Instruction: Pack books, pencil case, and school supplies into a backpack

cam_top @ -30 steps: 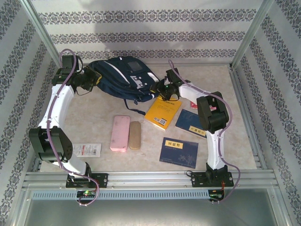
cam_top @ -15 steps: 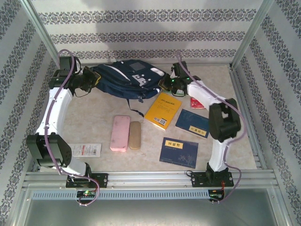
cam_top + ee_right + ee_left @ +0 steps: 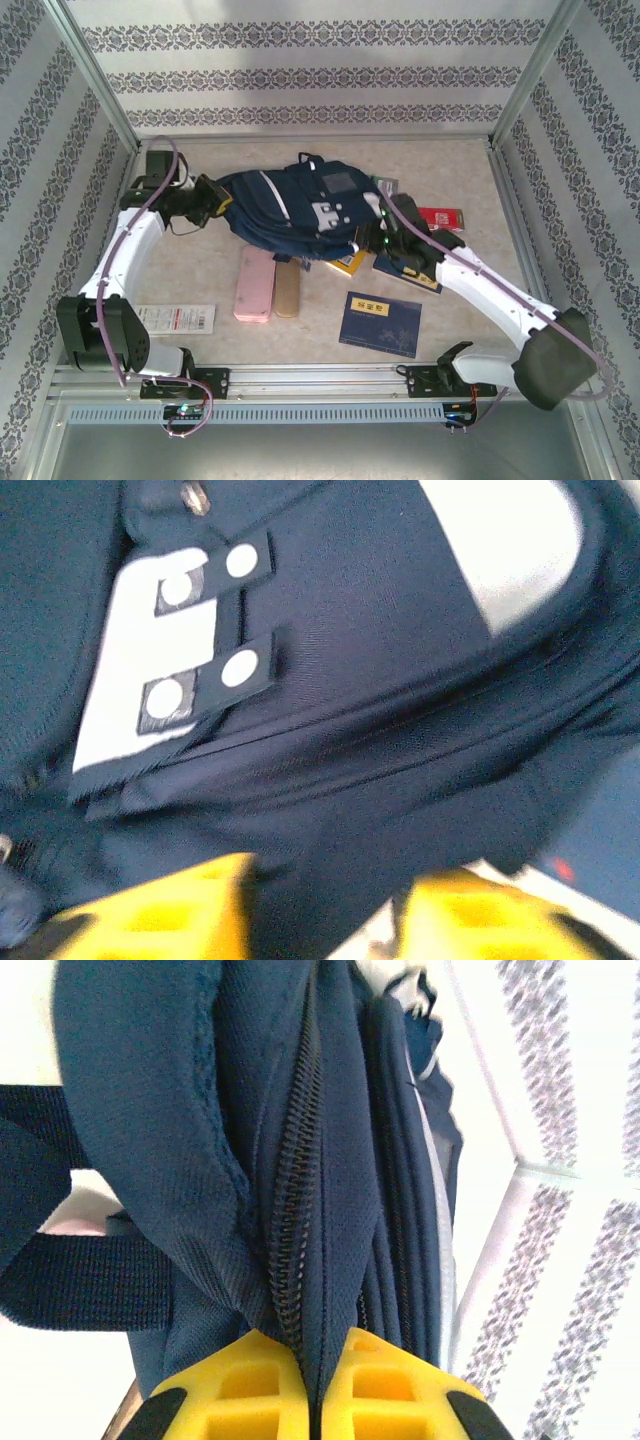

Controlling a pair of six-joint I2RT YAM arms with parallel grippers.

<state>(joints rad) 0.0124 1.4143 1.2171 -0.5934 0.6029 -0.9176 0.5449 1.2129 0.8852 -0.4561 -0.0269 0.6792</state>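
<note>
Where the left arm rises from its base at the near left, it bends outward, runs far along the left side and turns inward. The left gripper (image 3: 212, 200) meets the left end of the backpack (image 3: 300, 205). The right arm folds low and wide to the near right, and its forearm reaches far-left to set the right gripper (image 3: 368, 240) against the backpack's near right edge.

The left wrist view adds that the yellow fingertips (image 3: 240, 1395) are closed together on a fold of navy fabric just beside a zipper (image 3: 292, 1210). A dark strap (image 3: 80, 1280) crosses to the left. The right wrist view adds that the yellow fingers (image 3: 160, 910) stand apart with bulky backpack fabric between them. Whether they press on it cannot be told. A white patch (image 3: 140, 680) with round snaps sits above.

The backpack lies at the far centre of the table (image 3: 190, 265), long axis left to right, patched face up. The orange-yellow book (image 3: 350, 263) is partly hidden under its near right edge. One navy book (image 3: 402, 270) lies partly under the right forearm. The other navy book (image 3: 380, 323) lies near centre. The pink pencil case (image 3: 255, 285) and a tan case (image 3: 287, 292) lie side by side, their far ends at the backpack. The white packet (image 3: 178, 318) lies near left and the red booklet (image 3: 441, 216) far right.
</note>
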